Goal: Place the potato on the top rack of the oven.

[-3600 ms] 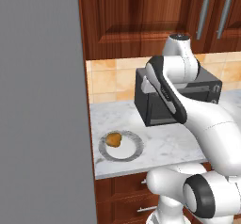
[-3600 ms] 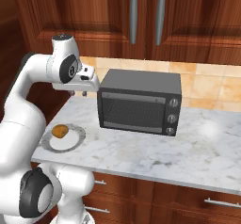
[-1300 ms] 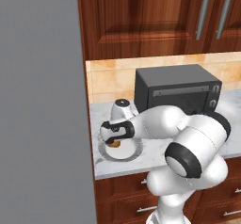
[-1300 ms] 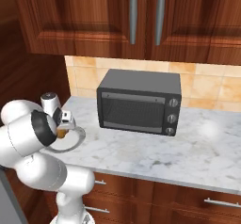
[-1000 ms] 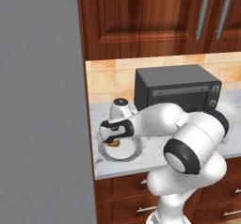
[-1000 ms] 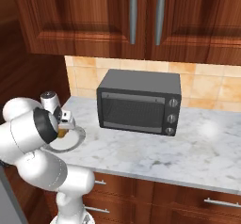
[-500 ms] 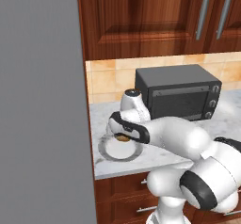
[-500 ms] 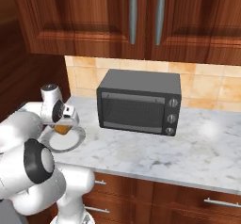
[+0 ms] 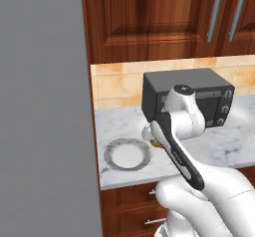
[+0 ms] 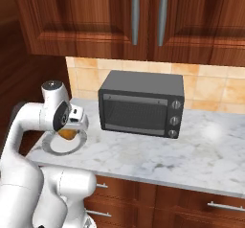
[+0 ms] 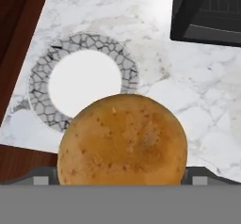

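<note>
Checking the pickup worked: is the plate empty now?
Empty: the plate shows a bare white centre, and the potato is up in the gripper.

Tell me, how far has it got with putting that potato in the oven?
Done: the potato is off the grey-rimmed plate, which now lies bare on the marble counter. In hand: the gripper holds the potato above the counter, beside the plate and in front of the black toaster oven. Left: carrying it to the oven and setting it on the top rack.

Plate [image 9: 127,155] bare on counter [image 9: 224,149]; arm before toaster oven [image 9: 199,84].
</note>
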Controlling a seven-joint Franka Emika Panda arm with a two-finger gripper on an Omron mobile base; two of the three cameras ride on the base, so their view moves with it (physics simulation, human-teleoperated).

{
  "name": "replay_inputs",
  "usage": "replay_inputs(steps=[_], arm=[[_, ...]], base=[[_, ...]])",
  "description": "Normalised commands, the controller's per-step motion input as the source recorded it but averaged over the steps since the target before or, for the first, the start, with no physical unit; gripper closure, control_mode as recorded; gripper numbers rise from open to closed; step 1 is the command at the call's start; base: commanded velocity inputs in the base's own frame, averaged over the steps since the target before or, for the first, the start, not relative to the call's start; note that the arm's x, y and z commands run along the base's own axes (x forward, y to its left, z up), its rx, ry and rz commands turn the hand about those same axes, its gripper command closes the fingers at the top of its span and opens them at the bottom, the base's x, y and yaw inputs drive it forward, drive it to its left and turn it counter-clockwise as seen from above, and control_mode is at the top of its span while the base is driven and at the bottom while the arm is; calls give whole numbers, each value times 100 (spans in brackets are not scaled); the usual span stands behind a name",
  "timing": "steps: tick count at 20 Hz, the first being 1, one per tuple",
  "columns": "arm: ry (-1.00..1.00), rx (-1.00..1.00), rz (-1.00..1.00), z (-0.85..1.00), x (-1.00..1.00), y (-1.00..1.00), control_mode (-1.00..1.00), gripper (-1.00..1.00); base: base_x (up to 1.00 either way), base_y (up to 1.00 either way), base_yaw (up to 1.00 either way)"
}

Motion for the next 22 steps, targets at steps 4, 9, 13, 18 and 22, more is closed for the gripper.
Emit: replay_inputs(steps=[4, 9, 13, 18, 22], arm=[[-12, -3, -7, 25, -93, -21, -100, 100], [-1, 0, -1, 0, -11, 0, -100, 100], [0, 0, 0, 0, -6, 0, -100, 100], [0, 0, 0, 0, 0, 0, 100, 100], [0, 0, 0, 0, 0, 0, 100, 100]], base=[[0, 0, 0], [0, 0, 0], [0, 0, 0], [-91, 14, -1], [-62, 93, 15]])
